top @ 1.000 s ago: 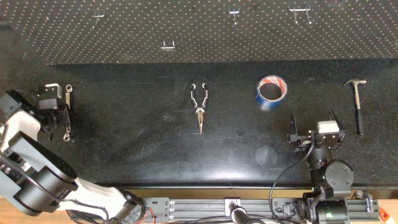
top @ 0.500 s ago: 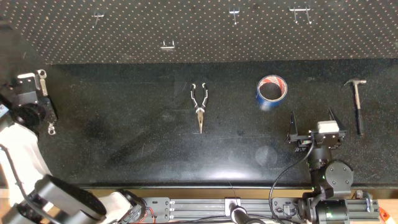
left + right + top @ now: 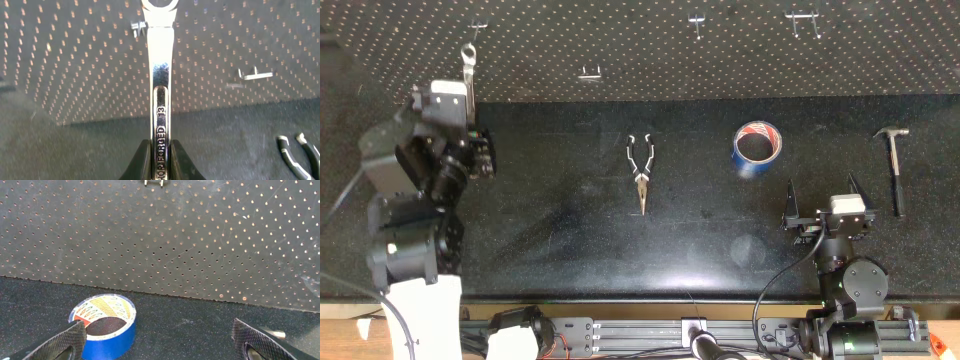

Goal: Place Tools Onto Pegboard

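- We judge the step in hand to be hanging the first tool: the left jaws are clenched on the shank of a combination wrench (image 3: 161, 90), held upright in front of the pegboard (image 3: 620, 40), at about 10 o'clock in the top view.
- In the left wrist view, a hook (image 3: 135, 26) sits just beside the wrench head, at its 9 o'clock, not yet through it.
- The next move, we think, calls for a small sideways correction so the ring end lines up with that hook, then a push toward the board and a gentle lowering before letting go.
- The right jaws are released and spread wide, low over the bench (image 3: 570, 230) between 3 and 4 o'clock.
- Still waiting on the bench are the needle-nose pliers (image 3: 641, 165) near the centre, a blue tape roll (image 3: 757, 148) at 2 o'clock and a hammer (image 3: 894, 165) at 3 o'clock.
- The wrench head is cut off at the wrist view's edge, its lower end is hidden between the jaws, and we cannot tell its gap from the board.
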